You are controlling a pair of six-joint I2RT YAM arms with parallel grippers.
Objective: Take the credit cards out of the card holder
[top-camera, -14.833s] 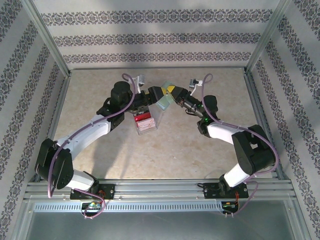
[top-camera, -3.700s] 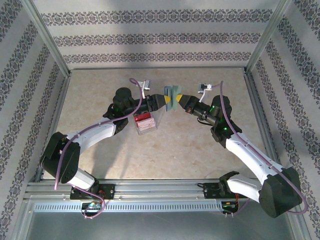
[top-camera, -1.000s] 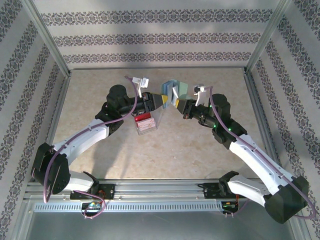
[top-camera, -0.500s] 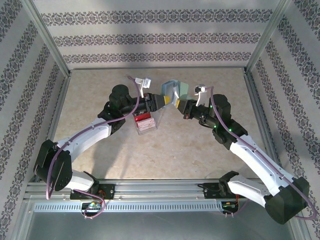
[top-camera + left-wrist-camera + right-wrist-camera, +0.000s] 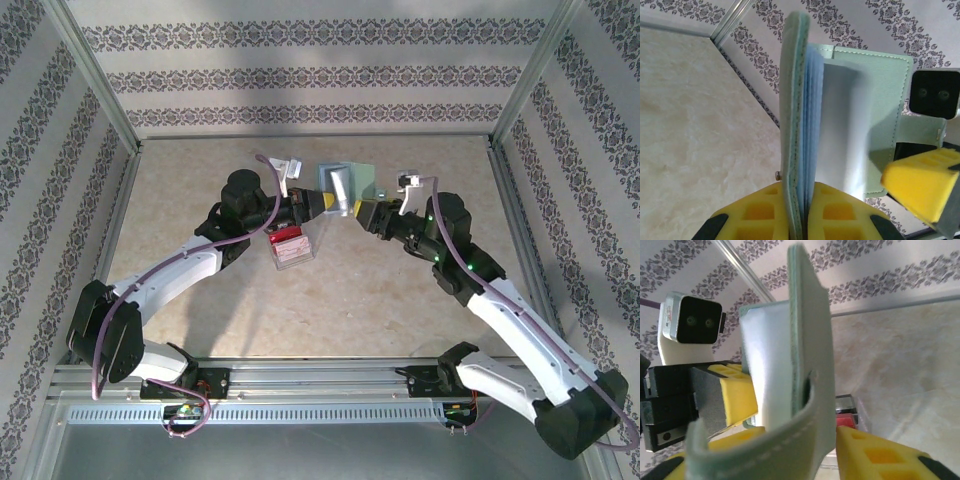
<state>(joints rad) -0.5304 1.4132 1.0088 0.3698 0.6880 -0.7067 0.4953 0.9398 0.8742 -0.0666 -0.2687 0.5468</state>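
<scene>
The pale teal card holder (image 5: 335,178) hangs open above the table's far middle, between the two arms. My left gripper (image 5: 322,203) is shut on one panel's lower edge, its yellow fingers (image 5: 757,212) clamping the teal cover and the blue card slots (image 5: 810,125). A shiny clear plastic sleeve lies against the inner face. My right gripper (image 5: 363,208) stands open, the holder's other panel (image 5: 812,340) and its strap (image 5: 765,450) between its fingers without being squeezed.
A clear plastic tray (image 5: 292,245) with red and black contents sits on the marble table just below the left gripper, also seen past my right finger as the tray (image 5: 849,412). Metal frame posts and patterned walls close in the far edge and both sides.
My left gripper has shut on the card holder and my right gripper has let go and opened. The holder now faces up more, spread wider.
</scene>
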